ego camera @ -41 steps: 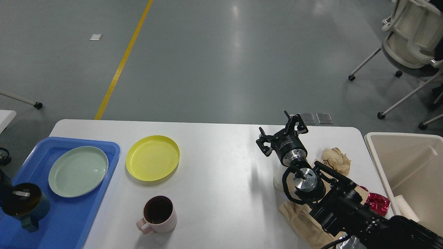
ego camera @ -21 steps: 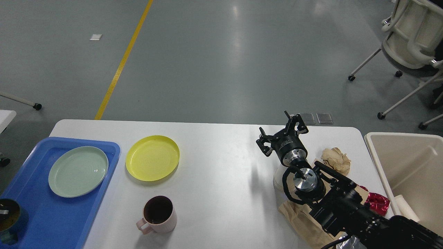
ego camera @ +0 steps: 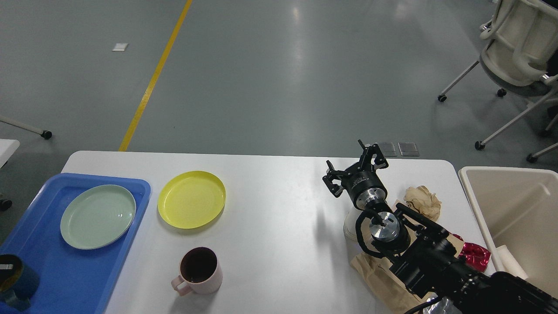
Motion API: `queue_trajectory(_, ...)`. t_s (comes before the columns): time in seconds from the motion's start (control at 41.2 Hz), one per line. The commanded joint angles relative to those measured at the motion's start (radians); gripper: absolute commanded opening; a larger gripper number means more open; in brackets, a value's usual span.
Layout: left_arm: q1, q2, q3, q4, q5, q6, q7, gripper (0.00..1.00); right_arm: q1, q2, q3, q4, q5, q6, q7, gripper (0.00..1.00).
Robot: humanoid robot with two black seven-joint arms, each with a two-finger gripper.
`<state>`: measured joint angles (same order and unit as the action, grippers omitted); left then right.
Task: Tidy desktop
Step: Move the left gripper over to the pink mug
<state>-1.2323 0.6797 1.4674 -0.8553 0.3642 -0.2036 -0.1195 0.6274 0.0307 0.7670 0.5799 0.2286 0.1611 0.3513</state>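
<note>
The white desktop (ego camera: 279, 183) holds a yellow plate (ego camera: 192, 199), a pink mug (ego camera: 198, 271) with a dark inside, crumpled brown paper (ego camera: 422, 200), a flat brown paper bag (ego camera: 379, 279) and a red foil wrapper (ego camera: 476, 252). My right gripper (ego camera: 354, 168) hovers open and empty above the desktop's right half, left of the crumpled paper. At the lower left edge a dark teal mug (ego camera: 17, 281) sits low over the blue tray (ego camera: 87, 279). A small grey piece shows in its mouth. My left gripper itself is cut off there.
A pale green plate (ego camera: 98, 216) lies in the blue tray. A beige bin (ego camera: 479, 218) stands off the desktop's right end with a white roll (ego camera: 511, 258) inside. A white round object (ego camera: 349, 223) is half hidden under my right arm. Wheeled chairs (ego camera: 518, 56) stand at the far right.
The teal mug moved down and left over the blue tray, toward the frame's corner, then nearly stopped. The dark left arm part seen beside it has left the view. My right arm stayed still.
</note>
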Motion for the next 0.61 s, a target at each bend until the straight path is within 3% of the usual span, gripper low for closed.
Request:
queue_trajectory(0.0, -0.004, 0.004, -0.001, 0.007, -0.001, -0.003, 0.003, 0.98, 0.0, 0.0, 0.0, 0.0, 0.0, 0.0, 0.0, 1.0)
queue_trajectory(0.146, -0.015, 0.029, 0.002, 0.007, 0.004, -0.02, -0.002, 0.98, 0.0, 0.0, 0.0, 0.0, 0.0, 0.0, 0.0, 1.0)
queue_trajectory(0.267, -0.052, 0.052, 0.011, 0.015, 0.012, -0.097, -0.011, 0.99, 0.0, 0.0, 0.0, 0.0, 0.0, 0.0, 0.0, 1.0)
queue_trajectory(0.34, -0.11, 0.063, 0.013, 0.032, 0.015, -0.212, -0.016, 0.99, 0.0, 0.0, 0.0, 0.0, 0.0, 0.0, 0.0, 1.0)
queue_trajectory(0.486, -0.26, 0.061, -0.019, 0.078, 0.003, -0.532, -0.038, 0.99, 0.0, 0.0, 0.0, -0.002, 0.0, 0.0, 0.0, 1.0)
queue_trajectory(0.583, -0.344, 0.06, -0.123, 0.076, -0.008, -0.718, -0.04, 0.99, 0.0, 0.0, 0.0, -0.002, 0.0, 0.0, 0.0, 1.0)
